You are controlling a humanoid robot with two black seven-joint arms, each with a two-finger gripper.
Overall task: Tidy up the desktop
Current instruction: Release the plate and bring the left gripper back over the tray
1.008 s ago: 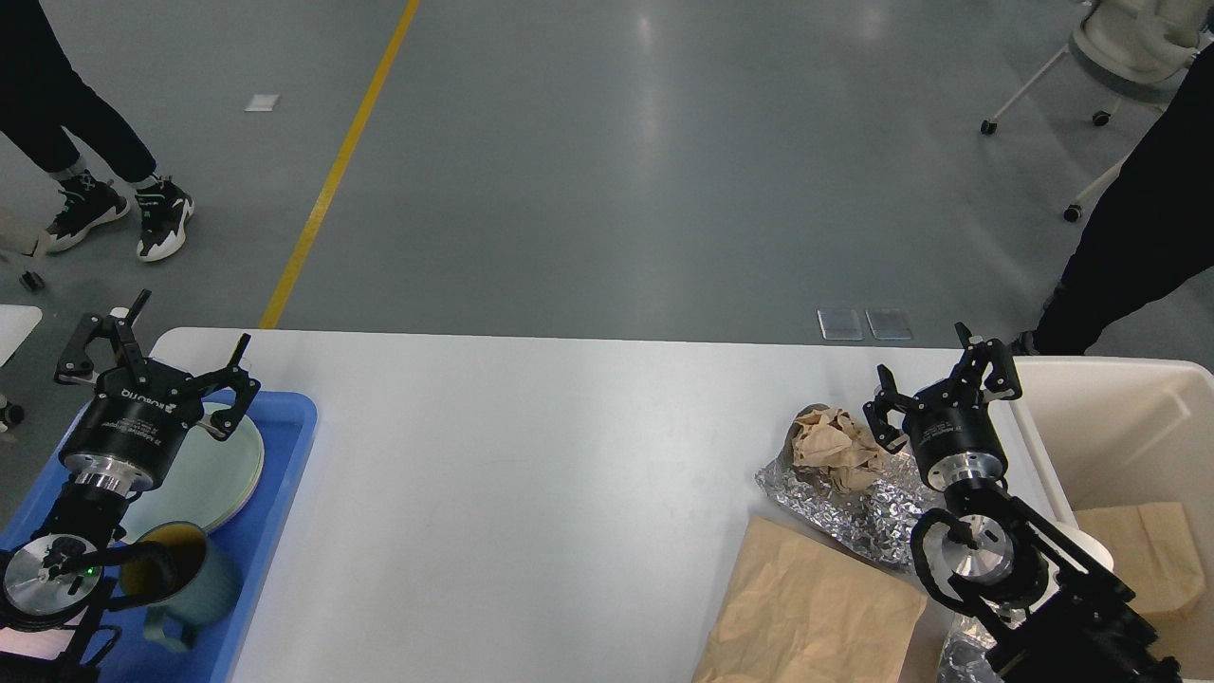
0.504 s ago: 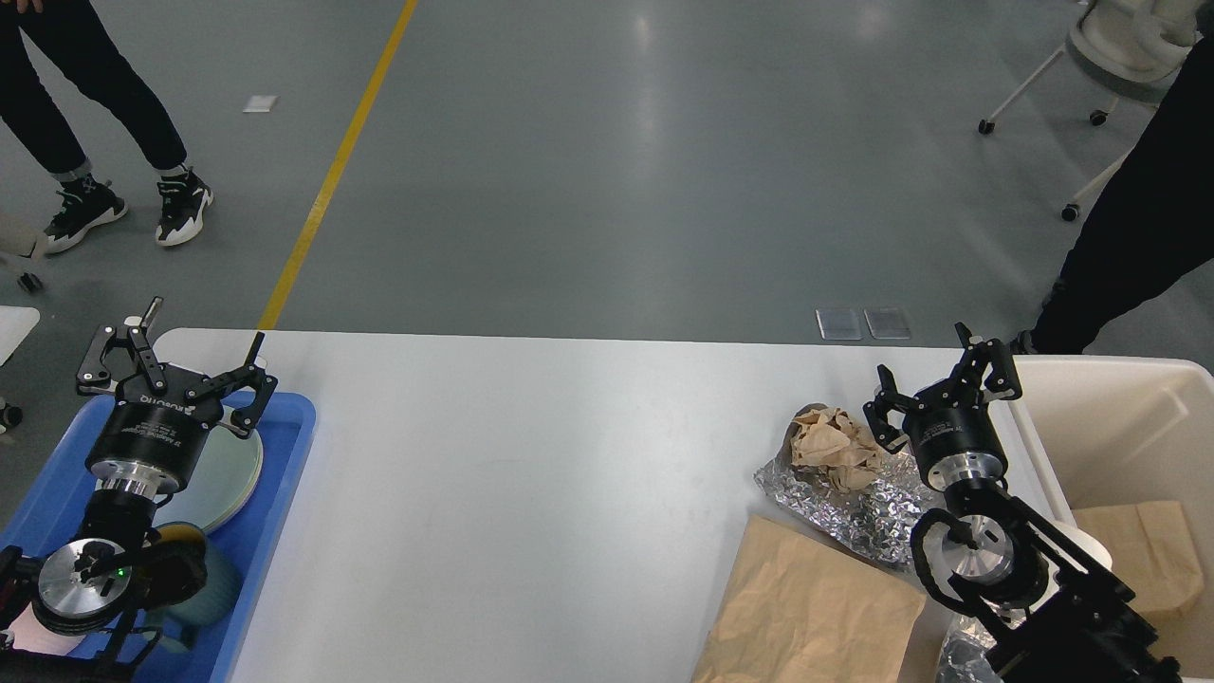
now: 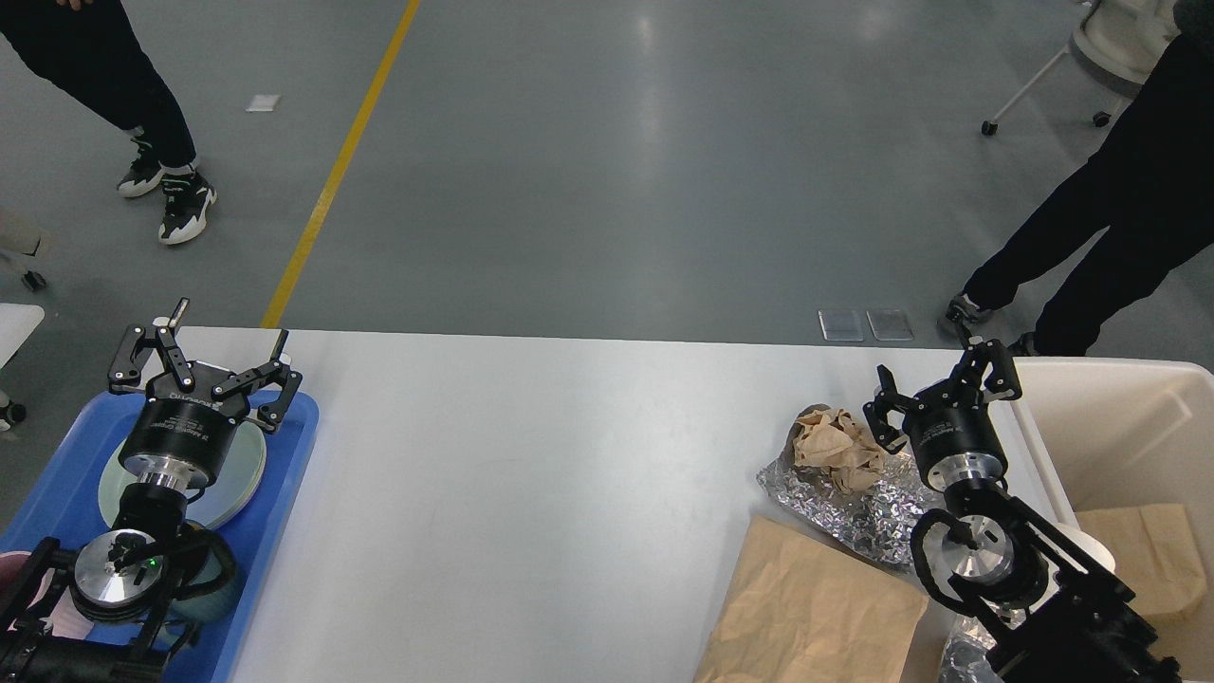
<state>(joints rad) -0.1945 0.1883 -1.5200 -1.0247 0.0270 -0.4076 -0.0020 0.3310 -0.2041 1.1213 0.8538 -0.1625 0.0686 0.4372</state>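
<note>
So the desktop [image 3: 531, 493] fills the lower middle of the head view, and I'll place everything off it. On its left end sits a blue tray [image 3: 285, 474] with a pale plate [image 3: 242, 465] in it and a mug mostly hidden under the arm, so that looks like the spot for dishes. The left gripper [image 3: 204, 356] hangs over the tray's far end with fingers spread wide and nothing between them.

Over at the desktop's right end there's a crumpled brown paper ball [image 3: 835, 446] sitting on a sheet of foil [image 3: 844, 507], with a flat brown paper bag [image 3: 816, 607] at the near edge. A cream bin [image 3: 1119, 417] stands just off that right edge, one paper bag [image 3: 1138, 555] already inside, so I'd guess that's where trash goes. The right gripper [image 3: 944, 389] sits just beside the ball, on the bin side, fingers apart and empty. Not lined up to grab it.
</note>
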